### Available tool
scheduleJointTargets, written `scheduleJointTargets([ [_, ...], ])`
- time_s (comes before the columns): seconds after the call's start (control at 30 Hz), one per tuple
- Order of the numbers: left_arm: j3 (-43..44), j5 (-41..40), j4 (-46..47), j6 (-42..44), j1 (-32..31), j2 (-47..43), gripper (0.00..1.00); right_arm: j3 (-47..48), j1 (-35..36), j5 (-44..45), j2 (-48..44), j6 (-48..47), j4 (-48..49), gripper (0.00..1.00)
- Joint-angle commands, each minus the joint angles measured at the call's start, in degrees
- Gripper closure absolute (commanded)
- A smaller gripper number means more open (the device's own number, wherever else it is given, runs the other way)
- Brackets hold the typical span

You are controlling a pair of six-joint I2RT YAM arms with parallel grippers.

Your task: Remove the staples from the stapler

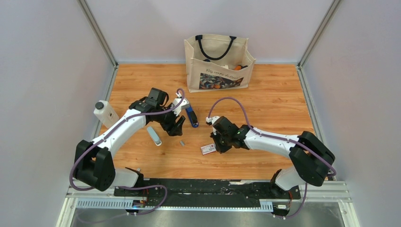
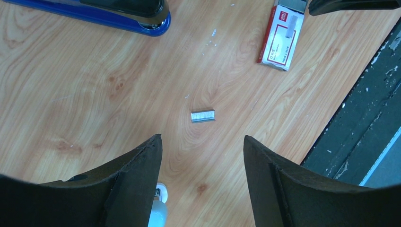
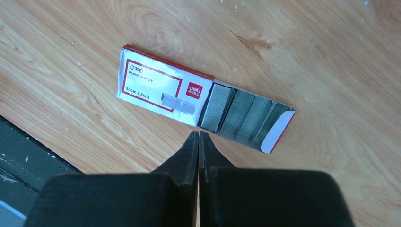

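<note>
The step in hand looks like picking the loose staple strip (image 2: 203, 116) off the table (image 2: 94, 94). The left gripper (image 2: 202, 138) stands wide open; the strip lies flat just ahead of its fingertips, centred between them, its long side running finger to finger. Best to nudge forward, descend until the tips brush the wood, then close gently, since so thin a strip may skid. The stapler (image 2: 118, 14) lies farther ahead, leftward. The right gripper (image 3: 198, 135) is closed, empty, just short of the opened staple box (image 3: 156, 87).
</note>
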Motion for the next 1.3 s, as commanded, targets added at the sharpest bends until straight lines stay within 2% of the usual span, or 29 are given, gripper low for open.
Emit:
scheduleJointTargets([
  [0.0,-0.7,0.9,0.7,0.6,-0.3,-2.0,0.28,2.4,0.1,-0.1,0.3,-1.1,2.1,1.0],
  [0.27,-0.8,1.0,0.6,0.6,-0.3,-2.4,0.28,2.5,-0.1,-0.5,0.4,-1.2,1.9,1.0],
  [0.43,-0.8,0.5,0.9,0.9,-0.3,-2.4,0.28,3.5,-1.1,0.8,-4.5,-1.2,0.5,0.98],
  [0.5,-1.2,-0.1,1.3,1.7,-0.3,-2.4,0.26,3.8,-2.3,1.0,-6.8,-0.8,0.6,0.83],
  [0.57,-2.0,-1.7,1.9,3.7,-1.2,-2.5,0.24,3.2,-3.8,2.5,-8.5,0.3,1.4,0.75],
  [0.63,-2.7,-4.4,1.4,7.5,-3.0,-2.6,0.22,1.2,-5.3,3.0,-10.5,1.7,3.6,0.56],
  [0.7,-3.7,-6.3,1.1,11.9,-5.2,-2.7,0.2,-1.3,-7.3,3.0,-12.2,3.4,5.9,0.52],
  [0.77,-4.6,-8.4,1.1,17.0,-7.6,-2.8,0.17,-4.1,-9.1,3.0,-13.0,5.2,8.4,0.4],
  [0.87,-4.3,-10.9,0.7,23.4,-9.8,-1.2,0.14,-7.6,-11.9,2.0,-13.1,8.0,11.0,0.39],
  [0.97,-3.4,-11.4,0.4,27.0,-10.7,1.6,0.14,-9.5,-12.0,5.4,-13.9,9.7,11.0,0.39],
  [1.27,-5.5,-13.8,2.7,41.6,-15.1,7.4,0.15,-14.1,-12.0,8.1,-19.6,11.7,12.5,0.42],
])
